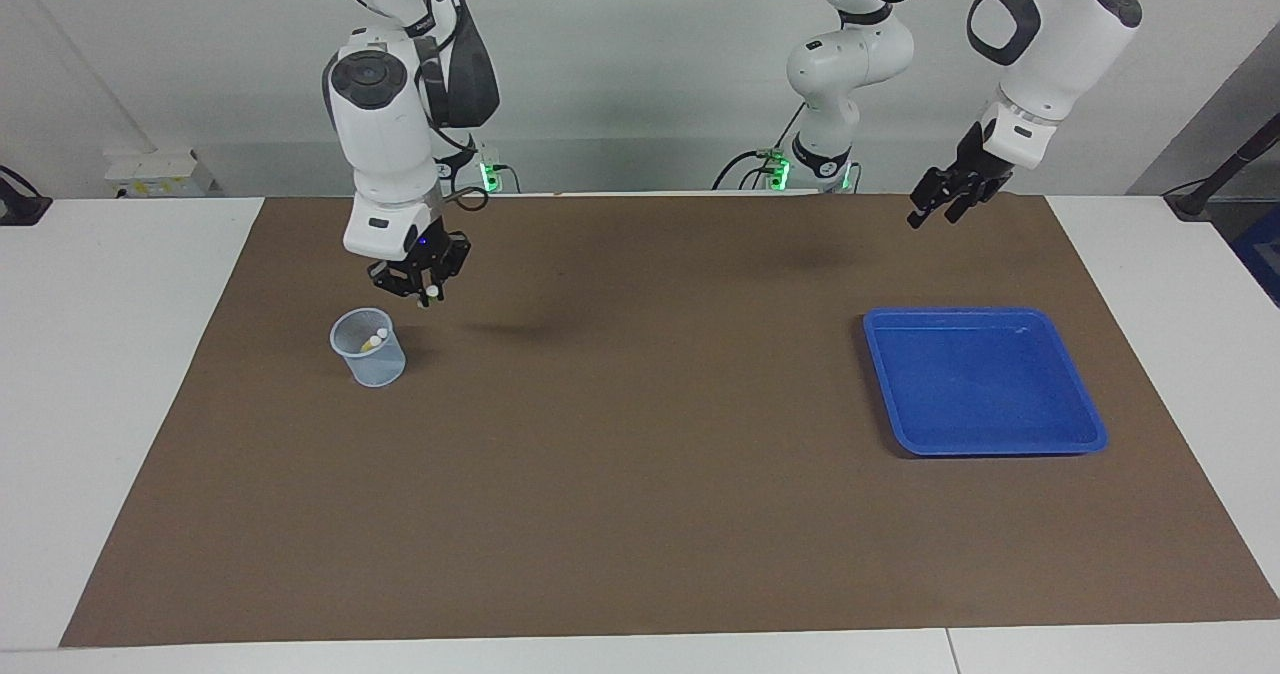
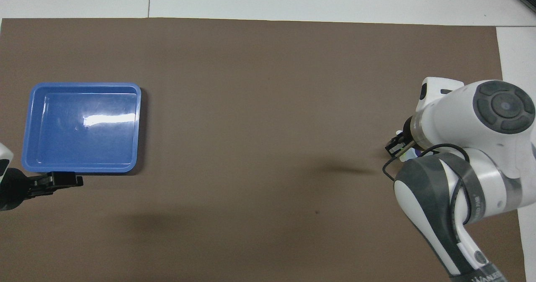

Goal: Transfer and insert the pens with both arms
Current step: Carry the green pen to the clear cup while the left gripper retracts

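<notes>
One high camera looks across the table at the robots, the other looks steeply down from their end, and both share the brown mat and blue tray.

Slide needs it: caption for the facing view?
Right gripper carries a pen beside the clear plastic cup; left gripper draws back above the brown mat.
</notes>
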Controlling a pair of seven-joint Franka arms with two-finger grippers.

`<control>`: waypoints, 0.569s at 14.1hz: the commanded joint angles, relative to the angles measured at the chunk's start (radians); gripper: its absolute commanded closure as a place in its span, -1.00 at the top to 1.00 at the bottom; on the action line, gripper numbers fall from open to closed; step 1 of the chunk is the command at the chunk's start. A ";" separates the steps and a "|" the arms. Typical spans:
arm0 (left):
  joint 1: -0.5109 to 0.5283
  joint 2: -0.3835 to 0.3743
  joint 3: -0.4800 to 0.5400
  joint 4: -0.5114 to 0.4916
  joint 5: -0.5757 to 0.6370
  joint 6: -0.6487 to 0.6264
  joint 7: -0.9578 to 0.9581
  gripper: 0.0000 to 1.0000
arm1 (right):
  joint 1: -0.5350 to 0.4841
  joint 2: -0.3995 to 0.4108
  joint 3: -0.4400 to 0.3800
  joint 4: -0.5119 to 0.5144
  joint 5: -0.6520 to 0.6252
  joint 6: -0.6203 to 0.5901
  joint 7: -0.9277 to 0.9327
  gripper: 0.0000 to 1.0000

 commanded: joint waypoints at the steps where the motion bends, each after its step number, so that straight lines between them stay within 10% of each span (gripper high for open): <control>1: 0.031 0.006 -0.011 0.037 0.091 -0.007 0.132 0.69 | -0.054 -0.010 0.012 0.003 -0.034 -0.008 -0.118 -1.00; 3: 0.029 0.023 -0.012 0.063 0.123 -0.010 0.166 1.00 | -0.069 -0.006 0.014 0.000 -0.035 0.015 -0.140 -1.00; 8: 0.014 0.032 -0.021 0.087 0.127 -0.017 0.149 1.00 | -0.107 0.000 0.014 -0.034 -0.038 0.098 -0.239 -1.00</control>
